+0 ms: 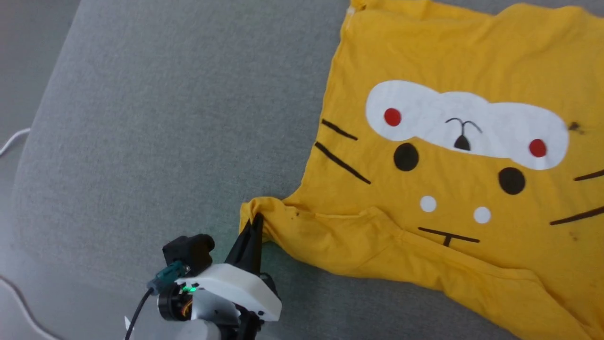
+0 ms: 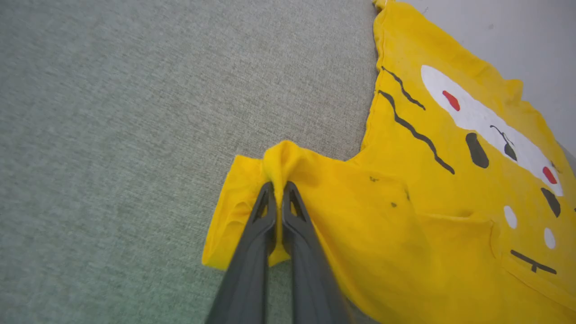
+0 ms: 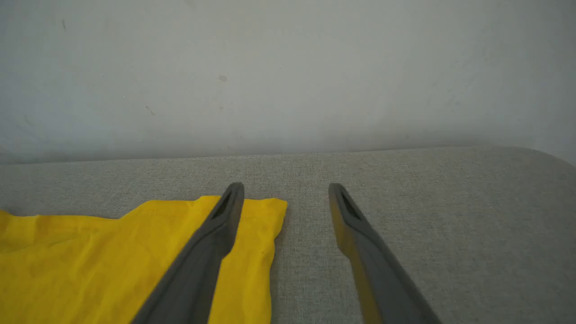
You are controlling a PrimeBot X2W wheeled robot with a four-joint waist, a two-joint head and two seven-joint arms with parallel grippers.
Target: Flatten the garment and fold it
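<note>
The yellow garment (image 1: 453,61) lies print-side up on the grey cushion, its white patches, black ovals and red marks facing the head camera. My left gripper (image 1: 257,218) is shut on the bunched end of the near-left sleeve (image 2: 270,166), with a fold of yellow cloth pinched between the two dark fingers (image 2: 261,220). In the right wrist view my right gripper (image 3: 285,189) stands open above a flat yellow sleeve edge (image 3: 252,252), one finger over the cloth, the other over bare cushion.
The grey fabric cushion (image 1: 165,118) spreads wide to the left of the shirt. A pale wall (image 3: 288,67) rises behind the cushion's far edge. White cables (image 1: 14,137) lie off the cushion at the far left.
</note>
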